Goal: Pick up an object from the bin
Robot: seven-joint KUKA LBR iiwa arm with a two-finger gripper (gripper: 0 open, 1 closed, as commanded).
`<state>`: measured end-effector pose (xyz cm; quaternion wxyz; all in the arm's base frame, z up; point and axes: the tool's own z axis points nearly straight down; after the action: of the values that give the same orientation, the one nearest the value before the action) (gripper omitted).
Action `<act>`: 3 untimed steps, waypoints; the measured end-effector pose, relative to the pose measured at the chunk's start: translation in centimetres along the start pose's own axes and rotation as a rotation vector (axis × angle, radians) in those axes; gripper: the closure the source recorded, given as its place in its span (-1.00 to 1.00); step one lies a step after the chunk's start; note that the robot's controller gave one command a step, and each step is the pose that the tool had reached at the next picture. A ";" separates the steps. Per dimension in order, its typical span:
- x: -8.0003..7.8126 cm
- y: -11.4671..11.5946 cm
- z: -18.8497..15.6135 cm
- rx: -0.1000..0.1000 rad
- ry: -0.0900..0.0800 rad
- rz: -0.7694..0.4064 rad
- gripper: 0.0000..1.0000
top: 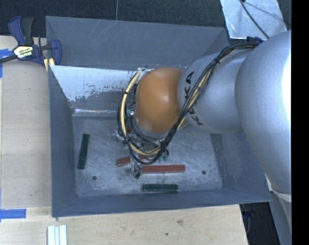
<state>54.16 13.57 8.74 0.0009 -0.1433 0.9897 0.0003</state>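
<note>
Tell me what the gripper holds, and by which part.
Cannot be told: the gripper is down at the left end of the reddish-brown bar, but the wrist's cables hide any hold.

Cannot make out the gripper (137,171) properly beneath the orange cover (157,98) and looped cables (144,149) at the frame's centre. Cannot see the left end of the reddish-brown stick (167,169) behind those cables, nor tell what the small reddish piece (123,162) beside it is. Loses the grey arm (246,96) at the right and lower-right edges. Cannot see the middle of the bin (62,152) floor under the cover.
</note>
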 end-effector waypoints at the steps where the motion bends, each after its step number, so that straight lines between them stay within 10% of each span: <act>1: 7.0 -2.9 1.0 0.002 -0.005 0.063 -1.00; 2: 6.8 -2.6 1.0 0.000 -0.006 0.058 1.00; 3: 4.5 -3.0 -11.1 0.002 -0.009 0.041 1.00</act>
<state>50.67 9.37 19.84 0.0056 -0.1228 0.9924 0.0001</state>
